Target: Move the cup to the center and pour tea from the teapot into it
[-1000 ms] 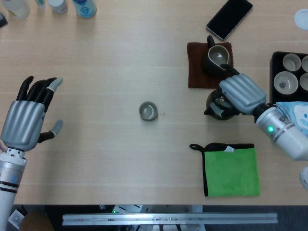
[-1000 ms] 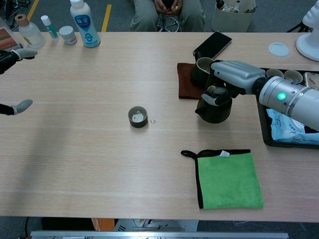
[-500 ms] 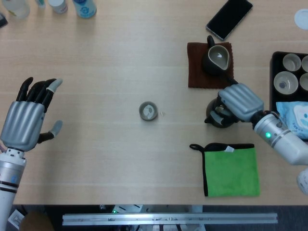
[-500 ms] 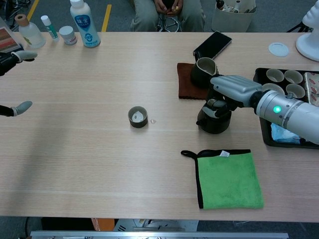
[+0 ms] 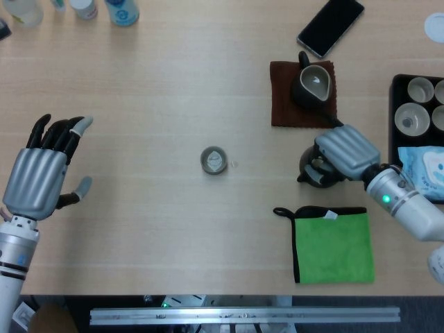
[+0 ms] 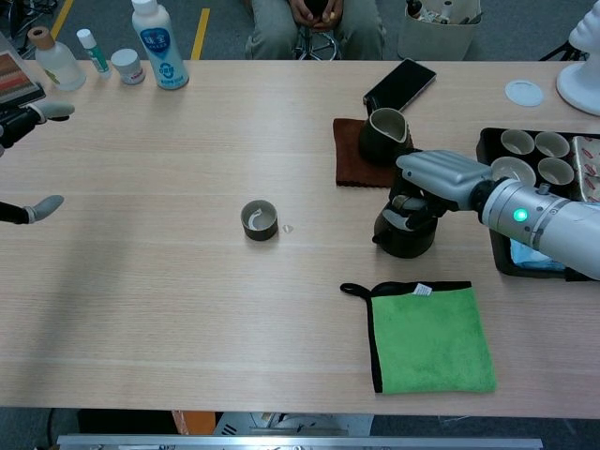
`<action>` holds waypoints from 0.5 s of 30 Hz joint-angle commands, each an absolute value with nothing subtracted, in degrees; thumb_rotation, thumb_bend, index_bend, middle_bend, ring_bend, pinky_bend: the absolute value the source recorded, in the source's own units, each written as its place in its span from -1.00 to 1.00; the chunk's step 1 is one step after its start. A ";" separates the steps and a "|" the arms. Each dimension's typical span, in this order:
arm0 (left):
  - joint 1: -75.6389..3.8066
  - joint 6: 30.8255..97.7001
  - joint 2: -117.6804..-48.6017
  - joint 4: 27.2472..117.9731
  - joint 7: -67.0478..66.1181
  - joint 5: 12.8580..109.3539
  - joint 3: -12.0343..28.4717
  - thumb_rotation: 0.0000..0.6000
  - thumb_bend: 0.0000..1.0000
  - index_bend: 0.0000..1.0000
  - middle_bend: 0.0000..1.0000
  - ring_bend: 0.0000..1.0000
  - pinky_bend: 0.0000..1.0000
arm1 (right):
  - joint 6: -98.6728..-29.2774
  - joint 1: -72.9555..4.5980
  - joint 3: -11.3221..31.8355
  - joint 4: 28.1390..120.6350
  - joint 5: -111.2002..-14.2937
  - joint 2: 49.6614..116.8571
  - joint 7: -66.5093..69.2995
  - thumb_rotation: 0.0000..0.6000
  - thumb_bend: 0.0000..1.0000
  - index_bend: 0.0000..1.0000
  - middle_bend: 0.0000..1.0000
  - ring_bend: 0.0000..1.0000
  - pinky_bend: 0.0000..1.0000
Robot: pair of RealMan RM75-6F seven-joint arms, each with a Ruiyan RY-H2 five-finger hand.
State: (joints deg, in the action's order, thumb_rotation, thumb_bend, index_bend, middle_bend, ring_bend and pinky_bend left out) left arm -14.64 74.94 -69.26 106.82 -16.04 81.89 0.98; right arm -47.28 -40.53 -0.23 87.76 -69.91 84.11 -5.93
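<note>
A small dark cup [image 5: 214, 160] stands at the middle of the table, also visible in the chest view as the cup [image 6: 259, 220]. The dark teapot [image 5: 313, 171] sits on the table right of it, just above the green cloth. My right hand [image 5: 345, 150] lies over the teapot [image 6: 404, 235] from the right and grips it, fingers curled around its top. The right hand [image 6: 438, 174] hides most of the lid. My left hand [image 5: 41, 170] hovers far left, fingers spread, holding nothing.
A dark pitcher [image 5: 313, 83] stands on a brown mat [image 5: 284, 97] behind the teapot. A green cloth [image 5: 331, 246] lies near the front edge. A black tray [image 5: 397, 104] with cups is at the right, a phone [image 5: 330, 26] at the back, bottles [image 6: 157, 45] back left.
My right hand has drawn the teapot a little toward the front edge and to the right. The left hand has drifted slightly lower. The cup has not moved.
</note>
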 commanded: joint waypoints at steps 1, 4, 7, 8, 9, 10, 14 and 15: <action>-14.64 74.93 -69.28 106.86 -16.10 81.90 0.98 1.00 -0.39 -0.88 -0.75 -0.76 -0.95 | -47.19 -40.40 -0.17 87.64 -70.05 84.30 -6.24 0.74 -0.12 1.00 0.73 0.55 -0.94; -14.64 74.92 -69.28 106.93 -16.18 81.90 0.96 1.00 -0.39 -0.88 -0.75 -0.76 -0.95 | -46.83 -40.35 -0.18 87.56 -70.07 84.40 -6.78 0.74 -0.12 1.00 0.72 0.54 -0.94; -14.65 74.96 -69.33 106.88 -16.12 81.98 0.98 1.00 -0.39 -0.88 -0.75 -0.76 -0.95 | -46.56 -40.26 -0.10 87.54 -70.00 84.44 -7.13 0.74 -0.13 1.00 0.71 0.53 -0.94; -14.65 74.98 -69.35 106.84 -16.10 82.05 0.97 1.00 -0.40 -0.88 -0.75 -0.76 -0.95 | -46.48 -40.24 -0.09 87.50 -69.97 84.46 -7.27 0.74 -0.14 1.00 0.71 0.52 -0.94; -14.64 74.97 -69.37 106.83 -16.12 82.08 0.93 1.00 -0.40 -0.88 -0.75 -0.76 -0.95 | -46.34 -40.23 -0.09 87.48 -69.90 84.46 -7.47 0.74 -0.16 1.00 0.71 0.52 -0.94; -14.64 74.94 -69.39 106.81 -16.14 82.07 0.92 1.00 -0.40 -0.88 -0.76 -0.76 -0.94 | -46.27 -40.20 -0.07 87.45 -69.85 84.48 -7.62 0.74 -0.19 1.00 0.70 0.51 -0.94; -14.70 74.80 -69.48 106.76 -16.10 81.98 0.93 1.00 -0.40 -0.88 -0.76 -0.76 -0.95 | -46.11 -40.06 0.07 87.41 -69.70 84.59 -7.99 0.75 -0.35 0.99 0.69 0.50 -0.94; -14.72 74.74 -69.51 106.74 -16.12 81.94 0.92 1.00 -0.39 -0.88 -0.76 -0.76 -0.95 | -46.03 -40.04 0.07 87.38 -69.66 84.61 -8.22 0.75 -0.40 0.98 0.69 0.49 -0.94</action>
